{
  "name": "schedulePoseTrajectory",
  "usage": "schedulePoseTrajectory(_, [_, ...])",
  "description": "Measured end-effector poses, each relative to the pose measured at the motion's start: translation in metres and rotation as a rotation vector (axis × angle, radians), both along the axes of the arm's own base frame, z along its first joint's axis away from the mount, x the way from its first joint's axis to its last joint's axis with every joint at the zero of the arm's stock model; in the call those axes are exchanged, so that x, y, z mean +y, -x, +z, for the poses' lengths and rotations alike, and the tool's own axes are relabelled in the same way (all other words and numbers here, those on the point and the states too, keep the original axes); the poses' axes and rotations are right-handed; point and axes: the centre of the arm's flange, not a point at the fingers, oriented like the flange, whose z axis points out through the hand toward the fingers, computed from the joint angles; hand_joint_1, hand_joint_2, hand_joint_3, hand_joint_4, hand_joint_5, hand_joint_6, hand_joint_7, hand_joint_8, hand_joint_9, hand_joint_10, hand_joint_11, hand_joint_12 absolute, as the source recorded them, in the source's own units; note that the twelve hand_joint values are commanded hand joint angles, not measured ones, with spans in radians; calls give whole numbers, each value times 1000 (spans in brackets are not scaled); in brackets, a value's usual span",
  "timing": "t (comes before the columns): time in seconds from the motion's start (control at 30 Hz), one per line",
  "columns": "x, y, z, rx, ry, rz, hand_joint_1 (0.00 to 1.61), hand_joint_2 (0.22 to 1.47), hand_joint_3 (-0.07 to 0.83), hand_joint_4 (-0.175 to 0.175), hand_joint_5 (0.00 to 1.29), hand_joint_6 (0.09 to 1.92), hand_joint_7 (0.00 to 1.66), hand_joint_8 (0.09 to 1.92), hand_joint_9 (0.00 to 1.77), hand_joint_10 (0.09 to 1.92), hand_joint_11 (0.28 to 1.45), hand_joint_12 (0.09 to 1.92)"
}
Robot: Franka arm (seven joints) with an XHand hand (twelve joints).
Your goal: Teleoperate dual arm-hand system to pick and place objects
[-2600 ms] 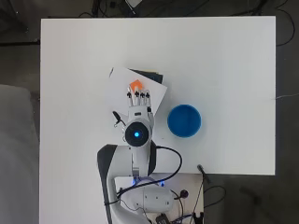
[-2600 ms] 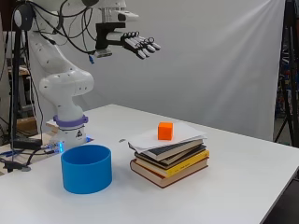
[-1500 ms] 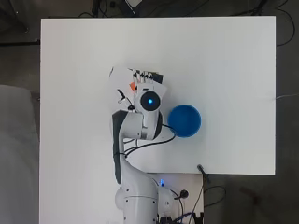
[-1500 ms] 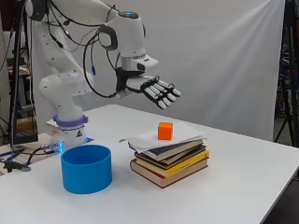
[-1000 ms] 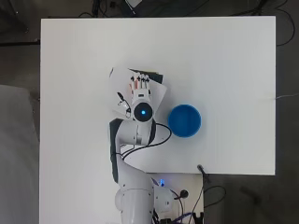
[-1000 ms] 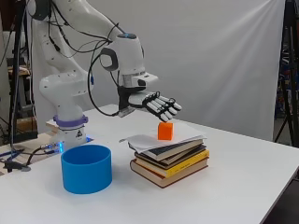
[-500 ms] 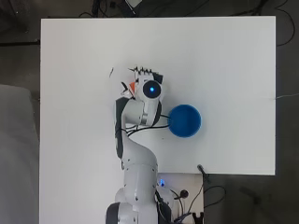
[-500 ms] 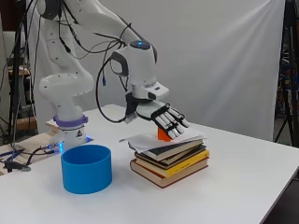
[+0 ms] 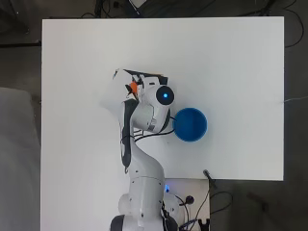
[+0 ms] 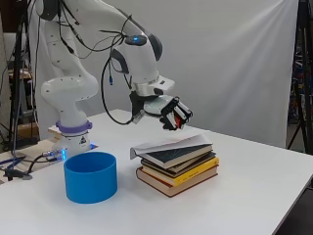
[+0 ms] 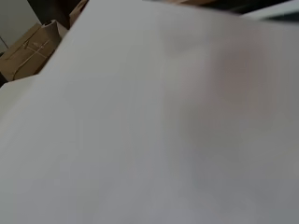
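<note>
Since half a second ago our hand point(image 10: 173, 113) has come lower over the stack of books point(image 10: 177, 162), its fingers now curled where they were more spread. From overhead, we see the arm's wrist covering most of the stack; only a sliver of the orange cube point(image 9: 133, 87) shows at the wrist's left edge, held above the white top sheet point(image 9: 118, 76), with the blue bowl point(image 9: 190, 124) just right of the arm on the white table point(image 9: 240, 62). From the side, we see the hand just above the pale cover at the stack's far end, fingers bent downward and inward; the cube itself shows red-orange between them here, and we judge the hand has got hold of it and lifted it off the stack. The bowl stands near the stack, toward the arm's base. From the wrist, we see only a blank pale surface, very close, with cardboard boxes point(image 11: 32, 46) in the room behind; neither cube nor fingers appear. To do this step well, we judge the fingers and thumb should stay on opposite faces of the cube during the lift. The top cover looks curled and springy, so pressing down on it could have tipped the cube off. A straight rise should come before swinging toward the bowl.
</note>
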Motion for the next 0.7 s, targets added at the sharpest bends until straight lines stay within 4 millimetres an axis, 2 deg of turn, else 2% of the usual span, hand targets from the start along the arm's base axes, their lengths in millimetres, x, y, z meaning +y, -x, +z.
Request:
schedulePoseTrajectory(0.17, [-14,-15,79,-91,74,-60,957,1182,1,175,838,1191,1224,1920,1534,1920,1129,1790])
schedulePoseTrajectory(0.27, [-27,-18,109,-124,129,-69,935,1205,3,175,791,1261,1143,1920,1487,1918,1129,1801])
schedulePoseTrajectory(0.37, [-65,-11,136,-142,223,-67,912,1229,3,175,748,1327,1145,1903,1487,1908,1146,1823])
schedulePoseTrajectory(0.47, [-105,8,166,-183,276,-92,910,1234,1,175,741,1341,1173,1903,1502,1910,1159,1837])
schedulePoseTrajectory(0.5, [-114,16,169,-189,280,-102,912,1233,0,175,744,1338,1184,1904,1509,1913,1163,1840])
schedulePoseTrajectory(0.57, [-130,34,159,-181,277,-115,918,1228,-1,175,754,1327,1202,1906,1520,1918,1170,1847])
schedulePoseTrajectory(0.7, [-165,78,110,-115,230,-167,927,1219,-2,175,771,1306,1255,1916,1554,1920,1183,1853])
